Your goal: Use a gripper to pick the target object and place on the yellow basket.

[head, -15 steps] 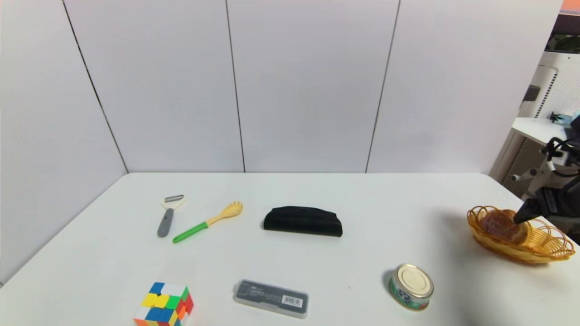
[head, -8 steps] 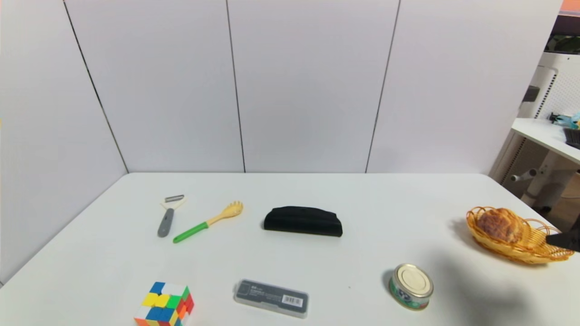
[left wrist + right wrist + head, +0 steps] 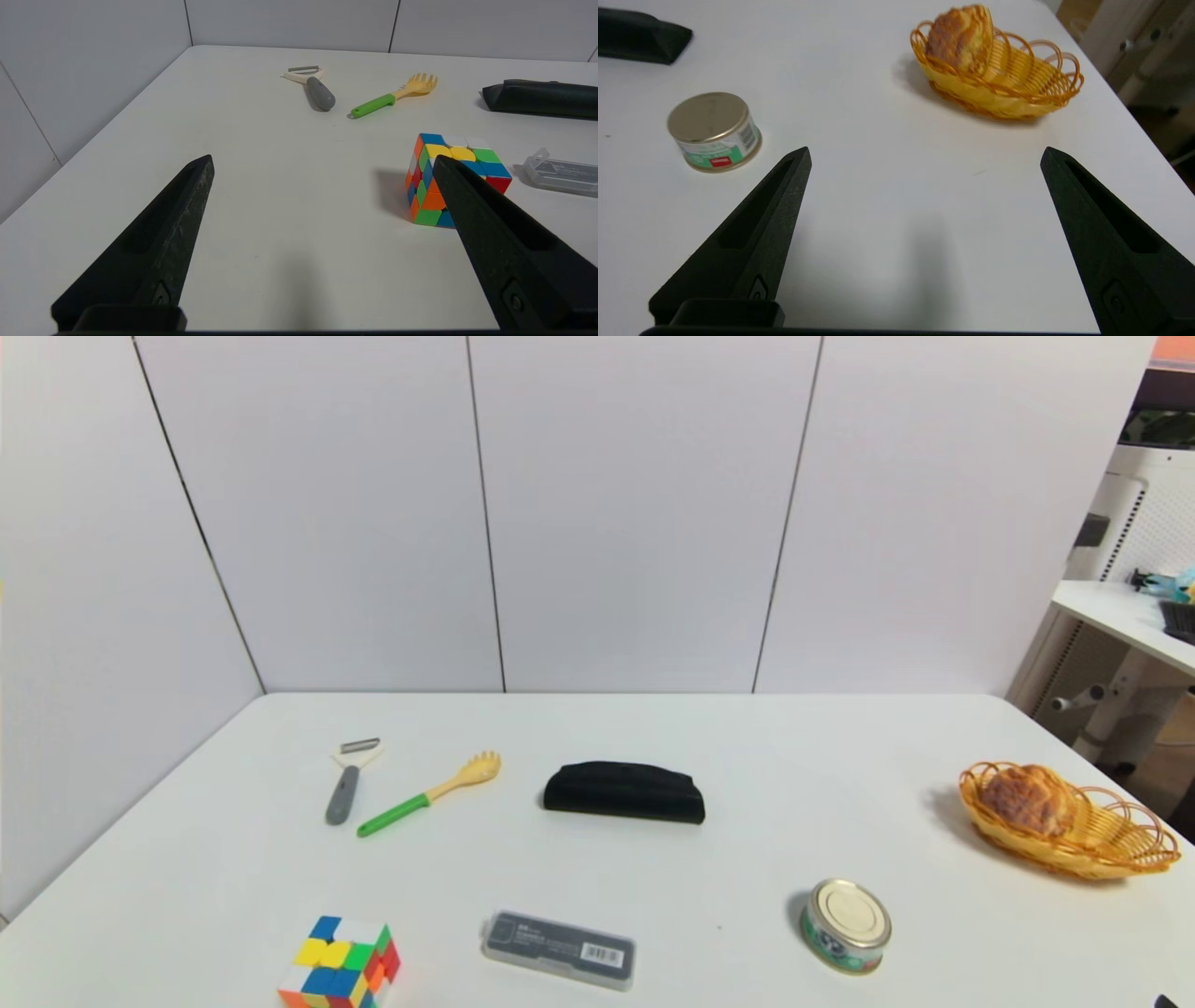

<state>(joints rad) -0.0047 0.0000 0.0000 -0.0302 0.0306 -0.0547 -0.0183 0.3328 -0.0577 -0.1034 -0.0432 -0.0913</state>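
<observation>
Golden-brown and crusty, the bun [image 3: 1029,800] leans in 1 end of the yellow basket [image 3: 1102,854], its rim presumably keeping it from rolling off, as we see near the table's R edge. Our R gripper [image 3: 926,149] hangs over bare tabletop nearby, its 2 fingers spread w/ nothing between, likely kept wide to clear the bread. Our L gripper [image 3: 322,156] idles by the puzzle cube [image 3: 432,196], also spread. We judge the job done, w/ only parking left for the R arm.
</observation>
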